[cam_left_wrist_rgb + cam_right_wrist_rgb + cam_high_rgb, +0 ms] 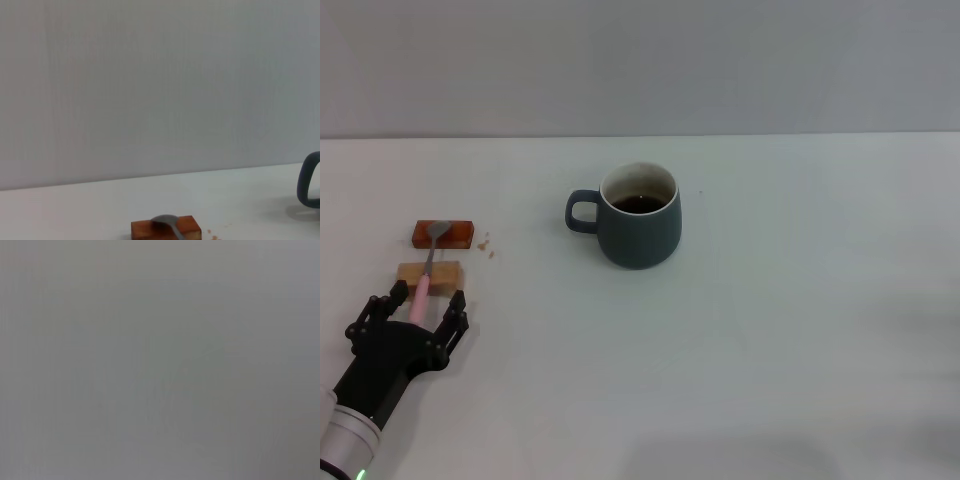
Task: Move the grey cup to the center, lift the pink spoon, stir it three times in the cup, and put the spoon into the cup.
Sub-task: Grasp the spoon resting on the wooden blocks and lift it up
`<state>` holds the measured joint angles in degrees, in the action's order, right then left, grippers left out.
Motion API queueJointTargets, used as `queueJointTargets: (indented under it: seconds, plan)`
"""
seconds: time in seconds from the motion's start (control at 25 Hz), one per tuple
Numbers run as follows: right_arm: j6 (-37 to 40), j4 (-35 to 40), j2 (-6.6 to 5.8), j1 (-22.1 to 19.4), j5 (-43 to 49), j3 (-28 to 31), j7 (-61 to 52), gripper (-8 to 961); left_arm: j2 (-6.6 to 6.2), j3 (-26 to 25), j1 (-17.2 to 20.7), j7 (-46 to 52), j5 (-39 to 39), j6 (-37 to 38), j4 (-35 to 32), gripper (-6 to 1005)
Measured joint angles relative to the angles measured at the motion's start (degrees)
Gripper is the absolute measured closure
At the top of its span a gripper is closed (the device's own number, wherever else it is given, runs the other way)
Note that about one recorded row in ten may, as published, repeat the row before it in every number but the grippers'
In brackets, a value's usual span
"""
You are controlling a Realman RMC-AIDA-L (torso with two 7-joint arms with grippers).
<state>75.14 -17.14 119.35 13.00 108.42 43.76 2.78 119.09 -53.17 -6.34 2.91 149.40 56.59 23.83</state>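
Note:
The grey cup (640,235) stands upright near the middle of the white table (770,330), dark liquid inside, its handle pointing toward the left side. The pink spoon (423,285) lies across two small blocks at the left, grey bowl on the far block and pink handle over the near one. My left gripper (425,296) is open at the table's near left, a finger on each side of the handle's end. The left wrist view shows the spoon's bowl (167,221) and a bit of the cup's handle (307,182). My right gripper is out of view.
A red-brown block (458,234) and a tan block (448,272) hold the spoon up off the table. A few crumbs (486,245) lie just right of the red-brown block. The right wrist view shows only plain grey.

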Motion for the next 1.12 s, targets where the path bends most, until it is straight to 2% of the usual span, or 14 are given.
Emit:
queueJointTargets:
  seconds: [0.4,0.64,0.84,1.12]
  plan:
    - [0.01,-0.02,0.0,0.01,0.04,-0.57,-0.1,954,0.0,-0.01,-0.26,0.0,-1.35,-0.78,-0.01,348]
    - [0.1,-0.07,0.0,0.01,0.04,-0.79,-0.12,954,-0.05,0.58,-0.53,0.0,-2.0,-1.3,0.06,339]
    - [0.1,-0.09,0.0,0.01,0.04,-0.79,-0.12,954,-0.04,0.69,-0.49,0.0,-2.11,-1.08,0.15,382]
    - [0.1,-0.09,0.01,-0.02,0.04,-0.79,-0.12,954,-0.13,0.68,-0.45,0.0,-2.24,-1.35,0.52,510]
